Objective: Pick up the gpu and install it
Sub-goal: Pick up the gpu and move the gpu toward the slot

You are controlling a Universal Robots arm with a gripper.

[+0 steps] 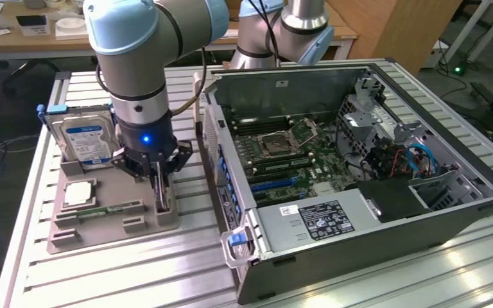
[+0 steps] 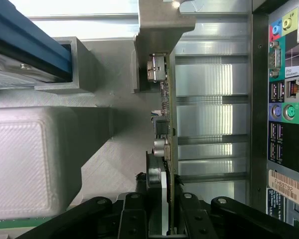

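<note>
The end effector (image 1: 160, 192) pinched the gpu (image 2: 167, 114) along its upper edge. The card stood edge-up in the grey holder (image 1: 67, 239) beside the open computer case (image 1: 418, 237), probably so fingers could straddle it.

Your blue-labelled hard drive (image 1: 82, 138) stood upright in the grey fixture (image 1: 101, 235), a RAM stick (image 1: 110, 210) standing on edge there too. The open computer case (image 1: 400, 234) sat just beside.

**Edge-on card, half-covered drive**

In the wrist view you're seeing the gpu (image 2: 170, 114) edge-on, its face out of sight. In the exterior view, at ten o'clock from the gripper (image 1: 161, 202), the arm (image 1: 135, 77) covers the three o'clock edge of the hard drive (image 1: 79, 138). The print on the case label (image 1: 322, 220) is too small to read.
</note>
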